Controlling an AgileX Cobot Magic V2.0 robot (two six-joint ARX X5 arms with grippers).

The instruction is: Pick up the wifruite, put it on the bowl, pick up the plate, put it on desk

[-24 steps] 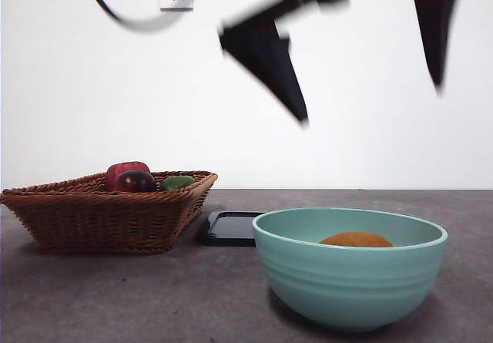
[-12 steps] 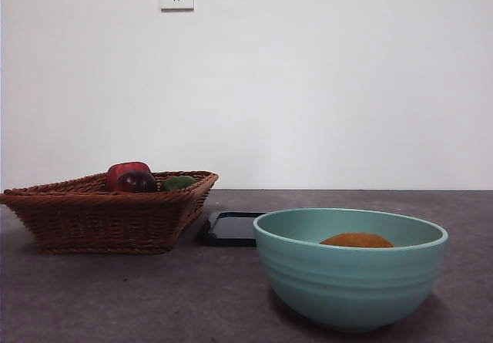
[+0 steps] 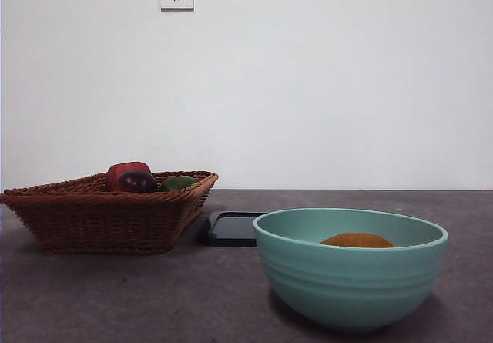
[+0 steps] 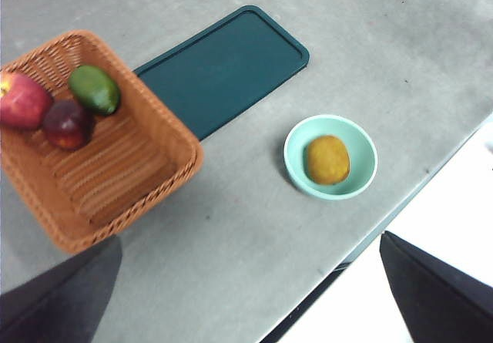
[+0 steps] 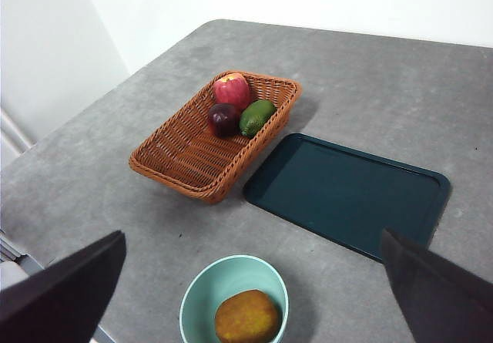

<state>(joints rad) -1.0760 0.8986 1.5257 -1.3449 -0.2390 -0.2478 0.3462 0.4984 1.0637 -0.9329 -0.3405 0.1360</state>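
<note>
The orange-brown wifruite (image 3: 356, 240) lies inside the teal bowl (image 3: 350, 281) at the front right of the desk (image 3: 115, 297). The wrist views also show the wifruite (image 4: 327, 159) (image 5: 246, 317) resting in the bowl (image 4: 290, 154) (image 5: 202, 297). The plate (image 3: 231, 227), a dark teal rectangular tray, lies flat on the desk between basket and bowl; it shows whole from above (image 4: 223, 69) (image 5: 347, 193). My left gripper (image 4: 249, 237) and right gripper (image 5: 253, 233) both hang high above the table, open and holding nothing. Neither appears in the front view.
A brown wicker basket (image 3: 100, 212) stands at the left, close to the plate's edge. It holds a red apple (image 5: 233, 90), a dark purple fruit (image 5: 223, 118) and a green fruit (image 5: 256, 116). The bowl sits close to the desk's front edge (image 4: 400, 204).
A second ago dark open jaws hung at the top of the front view. They have lifted out of that view. Bowl, wifruite, plate and basket have not moved.
</note>
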